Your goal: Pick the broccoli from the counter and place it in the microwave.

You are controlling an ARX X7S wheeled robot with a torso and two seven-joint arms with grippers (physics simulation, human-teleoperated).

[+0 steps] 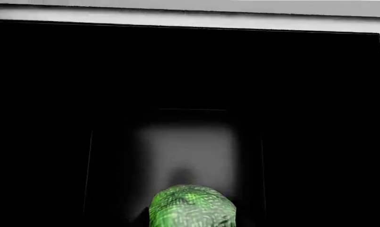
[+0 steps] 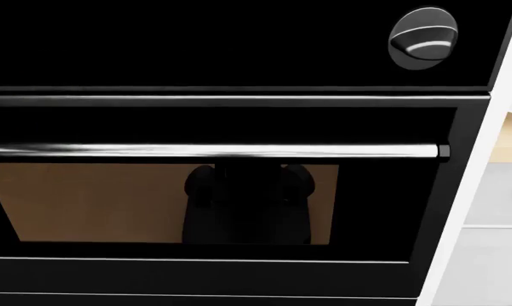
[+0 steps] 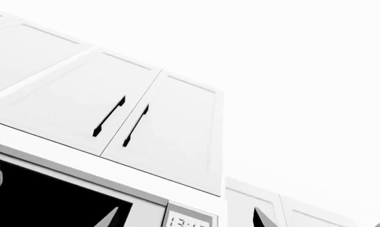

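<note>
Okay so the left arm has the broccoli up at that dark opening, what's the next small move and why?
Probably ease the left arm a little further forward before letting go. In the left wrist view the broccoli sits at the near edge of the picture, with the dark cavity and its dim grey back wall beyond it. Whether it has crossed the threshold is unclear, and the pincer itself cannot be seen.

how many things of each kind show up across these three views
broccoli: 1
round knob: 1
long silver handle bar: 1
black cabinet door handles: 2
button keypad: 1
total: 6
</note>
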